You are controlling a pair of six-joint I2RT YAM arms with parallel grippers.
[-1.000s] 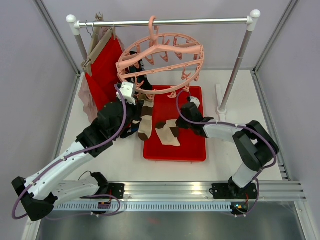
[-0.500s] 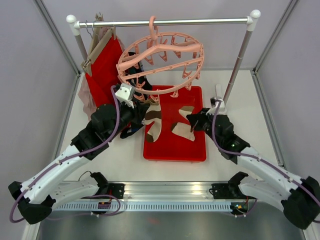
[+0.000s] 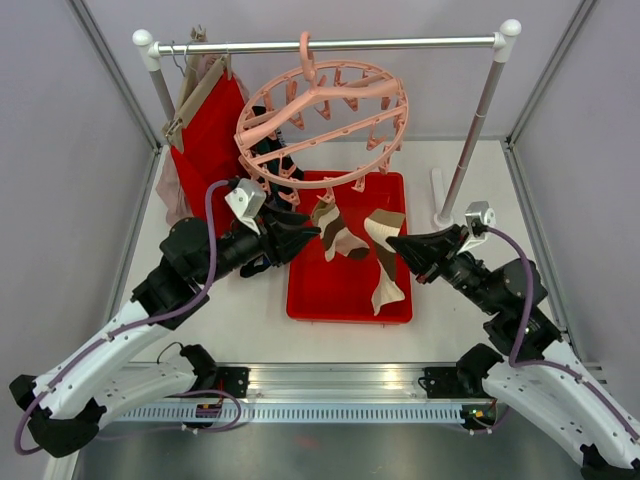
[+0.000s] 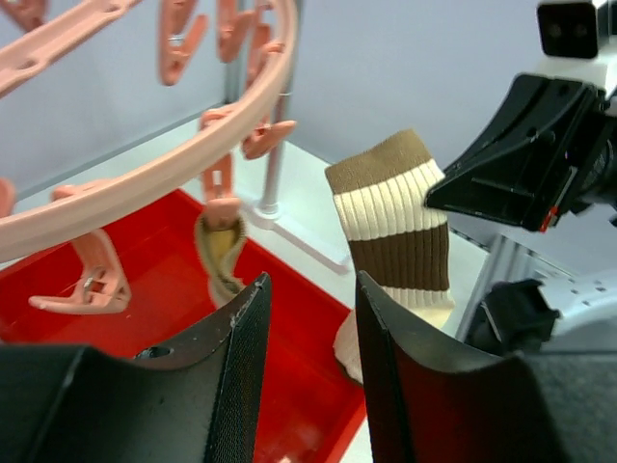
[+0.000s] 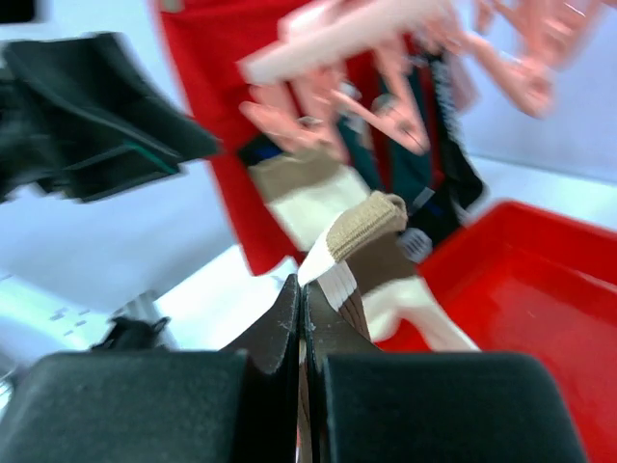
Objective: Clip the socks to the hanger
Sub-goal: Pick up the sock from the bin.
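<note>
The pale-pink ring hanger (image 3: pixel 320 105) hangs from the rail, with dark socks (image 3: pixel 275 160) on its far-left pegs. A brown-and-cream striped sock (image 3: pixel 337 238) hangs from a front peg over the tray; it also shows in the left wrist view (image 4: pixel 220 258). My left gripper (image 3: pixel 305 235) is open and empty just left of it (image 4: pixel 308 289). My right gripper (image 3: pixel 393 240) is shut on the cuff of a second striped sock (image 3: pixel 385 268), which dangles above the tray (image 5: pixel 359 241). That sock shows in the left wrist view (image 4: pixel 395 227), right of the ring (image 4: pixel 145 183).
A red tray (image 3: pixel 300 300) lies under the hanger. The rail's right post (image 3: pixel 470 150) stands beside the tray. A red cloth (image 3: pixel 205 150) and pink garments on wooden hangers hang at the rail's left end.
My right arm lifted the striped sock off the tray and drew back to the right. The other striped sock went from my left gripper to a peg. My left gripper now stands open beside it.
</note>
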